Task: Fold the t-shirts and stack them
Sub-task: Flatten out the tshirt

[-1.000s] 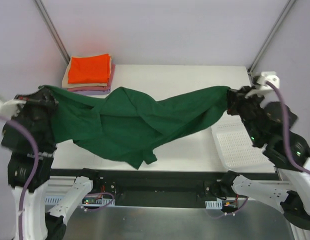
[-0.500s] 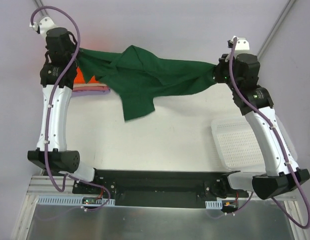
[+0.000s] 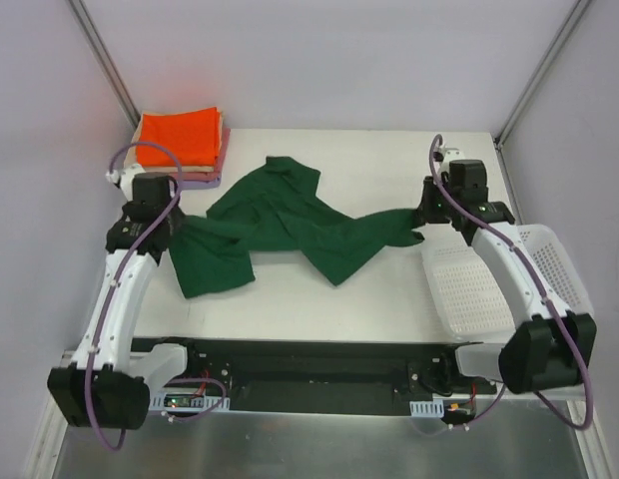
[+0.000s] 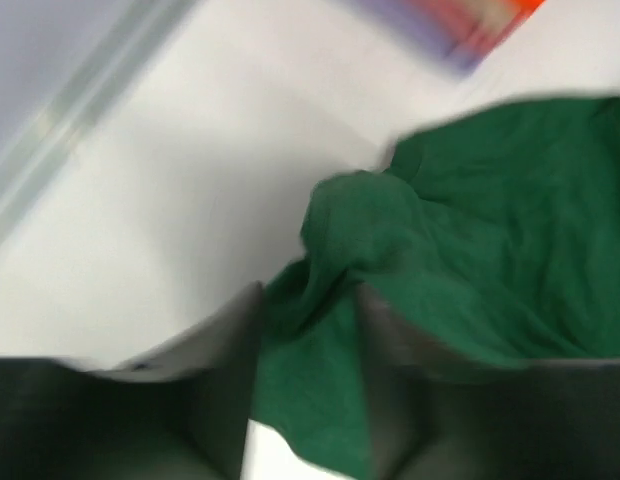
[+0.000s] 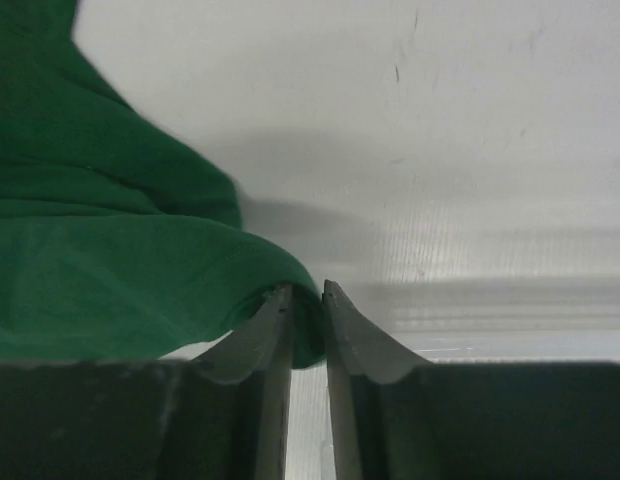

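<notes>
Top external shows the green shirt (image 3: pixel 280 215) crumpled, unfolded, mid-counter (image 3: pixel 369 294), ends in the half-open left pincer (image 3: pixel 180 232) and near-closed right pincer (image 3: pixel 417 218) (folded stack (image 3: pixel 180 140) waits far-left).

green shirt (image 4: pixel 470 250) blurred, stack (image 4: pixel 460 30) cut off

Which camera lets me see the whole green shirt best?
The top camera. It shows the whole green shirt lying crumpled across the table, between the left gripper and right gripper. The left wrist view shows only a blurry bunch between its fingers; the right wrist view just an edge between its fingertips.
</notes>
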You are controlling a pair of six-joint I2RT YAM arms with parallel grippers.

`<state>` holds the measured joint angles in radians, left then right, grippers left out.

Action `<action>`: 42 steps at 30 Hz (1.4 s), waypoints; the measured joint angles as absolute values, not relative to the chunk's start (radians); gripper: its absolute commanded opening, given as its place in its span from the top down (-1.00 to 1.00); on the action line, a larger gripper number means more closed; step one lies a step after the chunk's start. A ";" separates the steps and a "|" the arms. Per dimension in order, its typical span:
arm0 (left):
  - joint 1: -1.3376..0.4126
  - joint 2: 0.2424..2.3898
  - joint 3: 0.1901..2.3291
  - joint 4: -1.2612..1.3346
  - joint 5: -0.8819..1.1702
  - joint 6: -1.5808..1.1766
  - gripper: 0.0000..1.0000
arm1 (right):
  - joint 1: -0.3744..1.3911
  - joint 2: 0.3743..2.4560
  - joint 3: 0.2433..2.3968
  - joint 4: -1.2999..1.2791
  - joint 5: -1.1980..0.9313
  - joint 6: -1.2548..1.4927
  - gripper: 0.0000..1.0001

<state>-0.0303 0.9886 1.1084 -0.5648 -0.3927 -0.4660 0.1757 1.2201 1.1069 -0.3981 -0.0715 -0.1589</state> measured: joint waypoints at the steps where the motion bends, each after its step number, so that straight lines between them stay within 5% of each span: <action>1: -0.027 1.018 1.065 -0.590 -0.392 -0.483 -0.80 | 0.172 1.260 1.103 -0.420 -0.068 -0.166 0.00; 3: -0.024 1.079 1.008 -0.625 -0.390 -0.519 -0.98 | 0.167 1.330 1.104 -0.445 -0.062 -0.176 -0.48; 4: -0.023 1.113 0.994 -0.653 -0.391 -0.539 -0.98 | 0.165 1.351 1.106 -0.456 -0.062 -0.175 -0.95; 12: -0.018 1.185 1.013 -0.704 -0.318 -0.665 -0.98 | 0.260 1.386 1.198 -0.507 -0.054 -0.185 -0.93; 24: -0.018 1.012 0.690 -0.710 -0.117 -0.831 -0.98 | 0.862 1.467 1.102 -0.458 -0.023 -0.073 -0.98; 28: -0.018 0.990 0.632 -0.691 -0.073 -0.855 -0.98 | 0.978 1.606 1.111 -0.433 -0.006 -0.043 -0.61; 36: -0.018 1.070 0.624 -0.596 0.002 -0.853 -0.98 | 1.031 1.777 1.133 -0.439 0.047 -0.019 -0.51; 42: -0.019 1.124 0.612 -0.530 0.037 -0.851 -0.98 | 1.028 1.805 1.134 -0.431 0.110 -0.004 0.05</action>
